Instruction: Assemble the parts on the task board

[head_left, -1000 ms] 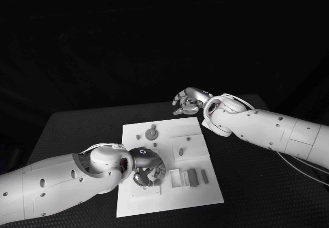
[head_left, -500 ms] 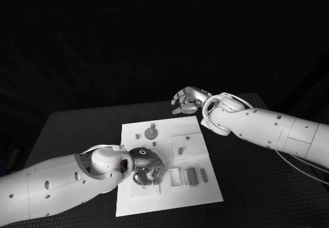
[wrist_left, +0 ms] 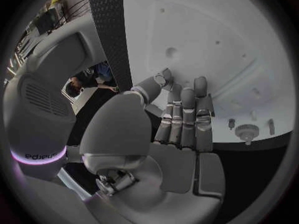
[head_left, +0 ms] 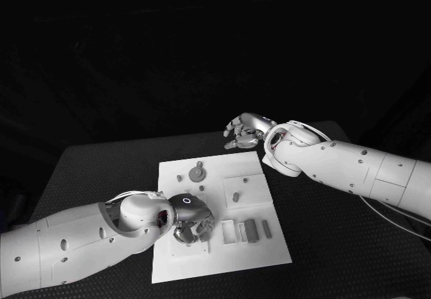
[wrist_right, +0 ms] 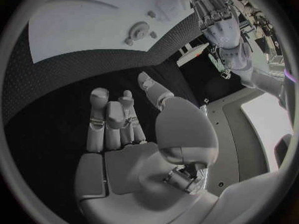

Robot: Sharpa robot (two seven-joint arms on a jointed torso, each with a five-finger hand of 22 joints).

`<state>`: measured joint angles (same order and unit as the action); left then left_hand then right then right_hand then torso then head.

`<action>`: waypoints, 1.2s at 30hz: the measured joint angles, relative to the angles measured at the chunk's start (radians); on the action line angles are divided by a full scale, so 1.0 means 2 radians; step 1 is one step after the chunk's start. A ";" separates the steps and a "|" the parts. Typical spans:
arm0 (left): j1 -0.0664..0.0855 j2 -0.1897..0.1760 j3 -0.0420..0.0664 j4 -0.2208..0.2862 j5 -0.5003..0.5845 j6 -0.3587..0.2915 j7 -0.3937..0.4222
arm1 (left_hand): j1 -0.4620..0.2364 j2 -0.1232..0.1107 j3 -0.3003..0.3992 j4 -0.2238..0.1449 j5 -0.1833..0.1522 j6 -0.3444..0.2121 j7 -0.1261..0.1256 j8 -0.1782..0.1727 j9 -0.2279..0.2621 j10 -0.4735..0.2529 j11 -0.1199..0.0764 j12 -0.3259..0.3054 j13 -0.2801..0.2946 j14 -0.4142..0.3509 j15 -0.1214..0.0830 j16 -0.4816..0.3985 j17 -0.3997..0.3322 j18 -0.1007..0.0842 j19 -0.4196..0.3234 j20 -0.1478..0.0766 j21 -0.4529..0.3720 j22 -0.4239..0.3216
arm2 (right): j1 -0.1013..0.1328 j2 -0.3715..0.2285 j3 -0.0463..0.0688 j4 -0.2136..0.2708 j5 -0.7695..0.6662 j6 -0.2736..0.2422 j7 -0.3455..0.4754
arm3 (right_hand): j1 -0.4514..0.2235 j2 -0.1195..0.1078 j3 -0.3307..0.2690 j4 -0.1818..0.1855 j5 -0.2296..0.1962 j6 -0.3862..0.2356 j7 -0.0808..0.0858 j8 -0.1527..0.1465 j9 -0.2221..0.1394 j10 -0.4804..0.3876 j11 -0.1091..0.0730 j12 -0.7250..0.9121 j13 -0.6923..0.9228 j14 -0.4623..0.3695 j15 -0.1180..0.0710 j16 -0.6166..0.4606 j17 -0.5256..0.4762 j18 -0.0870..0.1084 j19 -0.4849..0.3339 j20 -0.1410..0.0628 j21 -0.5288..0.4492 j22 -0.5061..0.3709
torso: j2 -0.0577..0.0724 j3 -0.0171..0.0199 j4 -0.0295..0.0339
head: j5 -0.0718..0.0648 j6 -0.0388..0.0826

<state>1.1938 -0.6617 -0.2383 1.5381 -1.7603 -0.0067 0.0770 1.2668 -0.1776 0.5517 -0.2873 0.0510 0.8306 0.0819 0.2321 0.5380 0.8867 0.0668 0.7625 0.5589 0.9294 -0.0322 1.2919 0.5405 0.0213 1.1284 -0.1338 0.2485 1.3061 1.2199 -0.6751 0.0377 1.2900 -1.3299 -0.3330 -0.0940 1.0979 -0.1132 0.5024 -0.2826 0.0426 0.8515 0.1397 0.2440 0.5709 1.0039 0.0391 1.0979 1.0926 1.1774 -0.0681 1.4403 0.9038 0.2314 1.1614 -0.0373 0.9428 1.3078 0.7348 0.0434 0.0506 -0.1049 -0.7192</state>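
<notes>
The black table [head_left: 108, 168] carries the white task board [head_left: 211, 261] at its middle, and both white arms reach in over it. The board lies directly under the left hand [head_left: 190, 219] and well apart from the right hand [head_left: 244, 132], which hangs past the board's far edge over bare table.

The left hand sits low over the near-left part of the board, palm toward the white surface. In the left wrist view its fingers [wrist_left: 184, 114] are bent toward the thumb above the board, with nothing visible between them; whether a small piece sits under the fingertips cannot be told. The right hand holds nothing: in the right wrist view its fingers [wrist_right: 109, 119] are partly curled, slightly apart, above the dark table.

Just beyond the left hand's fingers lies a raised square plate [head_left: 249, 190] with a short peg [head_left: 236, 197] standing in it. Beside the left hand, on the side toward the right arm, four oblong parts [head_left: 250, 230] lie side by side in a row. Farther off, between the two hands, a round toothed part [head_left: 197, 173] stands on the board, with a few small pegs near it.
</notes>
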 measured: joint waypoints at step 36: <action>-0.009 0.009 0.001 -0.016 -0.005 -0.008 0.010 | 0.000 0.004 -0.002 0.001 0.000 0.027 0.005 0.023 0.003 -0.013 -0.006 0.056 0.021 0.003 -0.007 0.024 0.008 -0.003 0.011 -0.006 0.008 0.001 | -0.002 0.001 0.000 -0.002 0.001 0.004 0.000 | -0.004 0.004 -0.001 0.001 0.000 0.000 0.001 0.000 0.000 0.000 0.000 0.002 -0.001 0.000 0.000 0.000 0.000 0.000 -0.001 0.001 0.000 0.000 | 0.000 0.0005 -0.0001 | -0.003 -0.003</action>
<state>1.1767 -0.6429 -0.2373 1.5070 -1.7696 -0.0220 0.0978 1.2667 -0.1692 0.5486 -0.2862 0.0511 0.8843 0.0927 0.2781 0.5436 0.8610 0.0551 0.8755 0.6005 0.9362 -0.0467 1.3399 0.5558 0.0160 1.1511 -0.1465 0.2644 1.3078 1.2156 -0.6731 0.0375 1.2854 -1.3279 -0.3244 -0.0932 1.0898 -0.1051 0.4996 -0.2798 0.0426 0.8525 0.1409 0.2440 0.5716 1.0039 0.0391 1.1027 1.0899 1.1774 -0.0681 1.4403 0.9038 0.2313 1.1596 -0.0354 0.9428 1.3075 0.7345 0.0445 0.0504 -0.1102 -0.7246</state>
